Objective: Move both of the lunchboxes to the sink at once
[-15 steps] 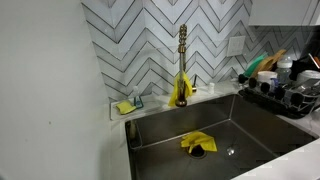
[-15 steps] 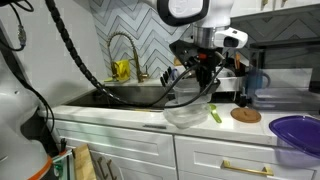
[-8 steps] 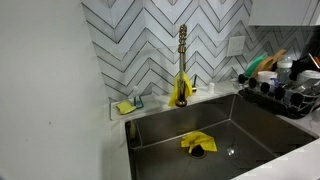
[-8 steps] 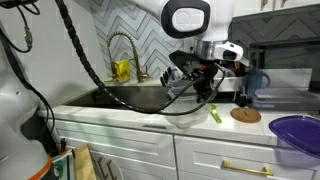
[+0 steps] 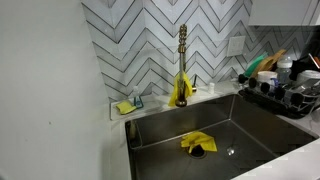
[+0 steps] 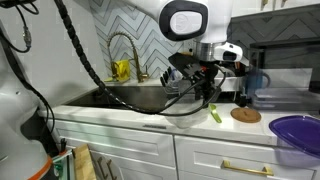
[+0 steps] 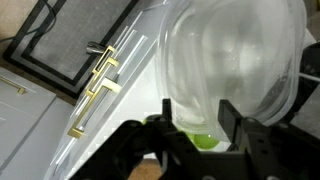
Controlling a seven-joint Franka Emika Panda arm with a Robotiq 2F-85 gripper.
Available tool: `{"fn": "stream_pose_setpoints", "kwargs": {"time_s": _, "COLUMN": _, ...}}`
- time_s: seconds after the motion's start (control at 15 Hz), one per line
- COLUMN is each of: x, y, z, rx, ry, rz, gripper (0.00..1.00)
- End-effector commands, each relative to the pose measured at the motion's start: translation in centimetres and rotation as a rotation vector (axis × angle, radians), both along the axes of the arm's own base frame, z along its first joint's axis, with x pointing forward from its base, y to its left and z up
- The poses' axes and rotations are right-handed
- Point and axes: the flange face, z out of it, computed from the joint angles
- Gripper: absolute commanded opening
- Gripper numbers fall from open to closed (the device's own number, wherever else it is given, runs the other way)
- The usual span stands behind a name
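My gripper (image 7: pixel 198 112) is opening at the rim of the clear lunchboxes (image 7: pixel 232 50), which look nested together and fill the upper wrist view. In an exterior view the gripper (image 6: pixel 206 86) is over the lunchboxes (image 6: pixel 184 98) on the white counter, just to the right of the sink (image 6: pixel 118 97). The sink (image 5: pixel 240 125) is a steel basin under a gold faucet (image 5: pixel 182 60). The lunchboxes and gripper are out of that view.
A yellow cloth (image 5: pixel 197 143) lies over the sink drain. A clear sponge tray (image 5: pixel 127 105) and a dark dish rack (image 5: pixel 285 92) flank the basin. A green item (image 6: pixel 213 115), a wooden disc (image 6: pixel 245 114) and a purple bowl (image 6: pixel 298 132) lie on the counter.
The gripper has moved down a little and begun to open. Little has moved in the last half second.
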Motion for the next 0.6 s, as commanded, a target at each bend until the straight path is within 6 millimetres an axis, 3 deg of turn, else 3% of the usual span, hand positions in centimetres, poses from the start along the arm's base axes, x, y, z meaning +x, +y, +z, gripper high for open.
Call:
{"fn": "stream_pose_setpoints", "kwargs": {"time_s": 0.0, "x": -0.6, "y": -0.1, "z": -0.7, "rx": -0.004, "ry": -0.009, "rz": 0.014, "gripper": 0.83}}
{"fn": "stream_pose_setpoints", "kwargs": {"time_s": 0.13, "x": -0.5, "y": 0.3, "z": -1.6, "rx": 0.002, "ry": -0.002, "rz": 0.037, "gripper": 0.98}}
{"fn": "stream_pose_setpoints", "kwargs": {"time_s": 0.33, "x": -0.4, "y": 0.4, "z": -3.0, "rx": -0.004, "ry": 0.015, "rz": 0.061, "gripper": 1.00}}
{"fn": "stream_pose_setpoints", "kwargs": {"time_s": 0.4, "x": -0.4, "y": 0.4, "z": -3.6, "rx": -0.005, "ry": 0.023, "rz": 0.067, "gripper": 0.77}}
{"fn": "stream_pose_setpoints", "kwargs": {"time_s": 0.53, "x": -0.5, "y": 0.5, "z": -4.5, "rx": -0.003, "ry": 0.038, "rz": 0.076, "gripper": 0.71}}
